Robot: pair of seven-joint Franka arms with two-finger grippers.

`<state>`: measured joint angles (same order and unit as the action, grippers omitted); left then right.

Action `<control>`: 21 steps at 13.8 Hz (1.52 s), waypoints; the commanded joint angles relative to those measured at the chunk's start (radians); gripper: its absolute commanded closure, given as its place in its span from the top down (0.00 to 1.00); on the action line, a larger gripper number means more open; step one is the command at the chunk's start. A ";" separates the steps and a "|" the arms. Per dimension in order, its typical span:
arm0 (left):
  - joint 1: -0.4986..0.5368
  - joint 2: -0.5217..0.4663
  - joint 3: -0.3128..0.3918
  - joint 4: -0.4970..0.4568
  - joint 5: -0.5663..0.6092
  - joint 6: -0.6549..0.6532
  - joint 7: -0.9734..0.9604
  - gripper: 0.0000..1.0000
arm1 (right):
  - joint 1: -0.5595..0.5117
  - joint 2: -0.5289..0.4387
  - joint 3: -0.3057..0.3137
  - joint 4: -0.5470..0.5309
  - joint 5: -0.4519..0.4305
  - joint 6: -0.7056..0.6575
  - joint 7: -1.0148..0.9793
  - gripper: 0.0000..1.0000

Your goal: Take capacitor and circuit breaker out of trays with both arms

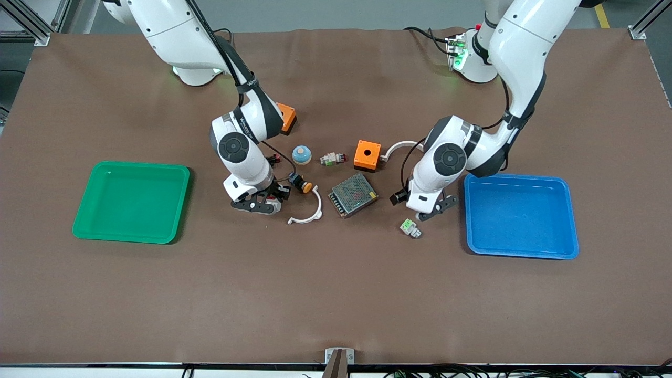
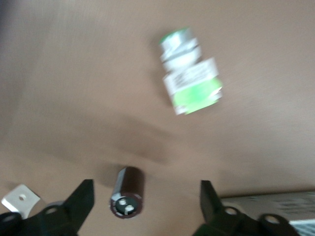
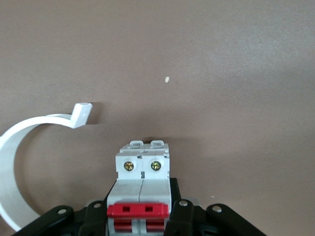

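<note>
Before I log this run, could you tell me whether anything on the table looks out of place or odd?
Nothing stands out. The capacitor stands upright on the mat between the open left end effector fingers, and the breaker sits squarely in the right end effector. The green tray and blue tray hold nothing.

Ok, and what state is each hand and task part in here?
left hand: open, fingers either side of the capacitor.
capacitor: standing on the table, not gripped.
right hand: shut on the breaker.
breaker: clamped between the fingers, red levers showing.
</note>
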<state>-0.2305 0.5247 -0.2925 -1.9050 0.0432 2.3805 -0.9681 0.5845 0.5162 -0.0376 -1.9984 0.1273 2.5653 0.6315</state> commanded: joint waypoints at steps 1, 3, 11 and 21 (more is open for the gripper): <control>0.013 -0.026 0.006 0.191 0.044 -0.195 0.101 1.00 | 0.020 0.021 -0.015 0.042 -0.005 -0.004 0.049 0.00; 0.014 -0.026 0.007 0.323 0.113 -0.332 0.141 1.00 | 0.024 0.034 -0.016 0.061 -0.005 -0.007 0.054 0.08; 0.183 -0.192 0.006 0.429 0.191 -0.598 0.506 1.00 | -0.011 0.030 -0.067 0.293 -0.020 -0.346 0.028 1.00; 0.313 -0.368 -0.005 0.442 0.172 -0.724 0.689 1.00 | -0.409 -0.195 -0.120 0.435 -0.084 -0.925 -0.602 1.00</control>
<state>0.0749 0.1921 -0.2884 -1.4612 0.2180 1.6935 -0.3092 0.2482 0.3701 -0.1769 -1.5389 0.0594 1.6829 0.1007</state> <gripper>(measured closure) 0.000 0.000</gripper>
